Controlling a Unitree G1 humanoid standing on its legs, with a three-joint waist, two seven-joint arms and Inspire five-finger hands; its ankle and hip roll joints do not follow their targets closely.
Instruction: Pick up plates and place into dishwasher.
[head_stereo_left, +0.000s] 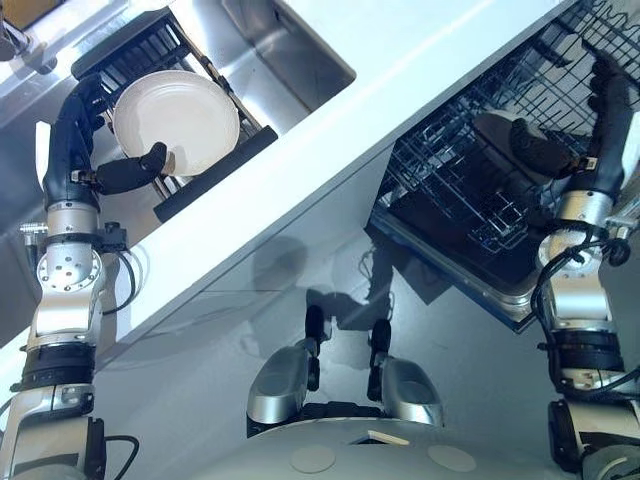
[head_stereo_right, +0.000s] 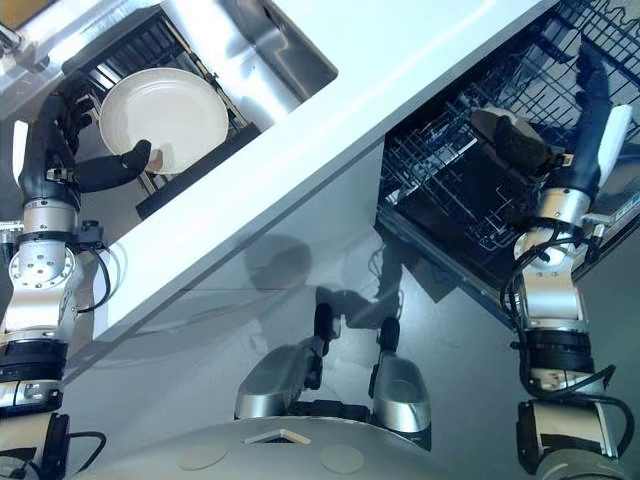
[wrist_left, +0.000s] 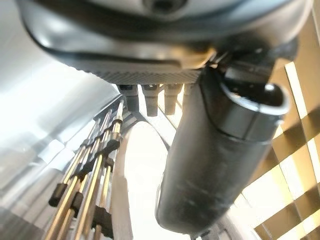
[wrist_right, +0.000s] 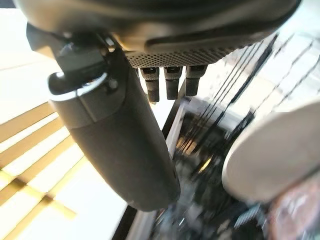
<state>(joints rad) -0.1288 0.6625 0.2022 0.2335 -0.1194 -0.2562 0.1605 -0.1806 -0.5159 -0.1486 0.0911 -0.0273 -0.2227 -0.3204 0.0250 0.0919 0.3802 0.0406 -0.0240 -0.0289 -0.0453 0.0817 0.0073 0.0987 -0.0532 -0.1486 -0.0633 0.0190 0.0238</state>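
A white plate (head_stereo_left: 175, 120) lies face up in the black dish rack (head_stereo_left: 215, 165) in the sink. My left hand (head_stereo_left: 82, 150) is open around it, the thumb (head_stereo_left: 135, 170) over its face and the fingers beside its rim. In the left wrist view the thumb (wrist_left: 220, 150) hovers over the plate (wrist_left: 145, 165) beside the rack's wires (wrist_left: 90, 180). My right hand (head_stereo_left: 590, 150) hovers open and empty over the dishwasher's wire rack (head_stereo_left: 470, 180). A pale plate (wrist_right: 275, 155) lies in that rack just beyond its thumb (wrist_right: 120, 140).
The white counter (head_stereo_left: 330, 150) runs diagonally between the sink side and the dishwasher. A steel sink basin (head_stereo_left: 290, 50) lies around the dish rack. The dishwasher's open door (head_stereo_left: 470, 265) juts out below its pulled-out rack, over the grey floor.
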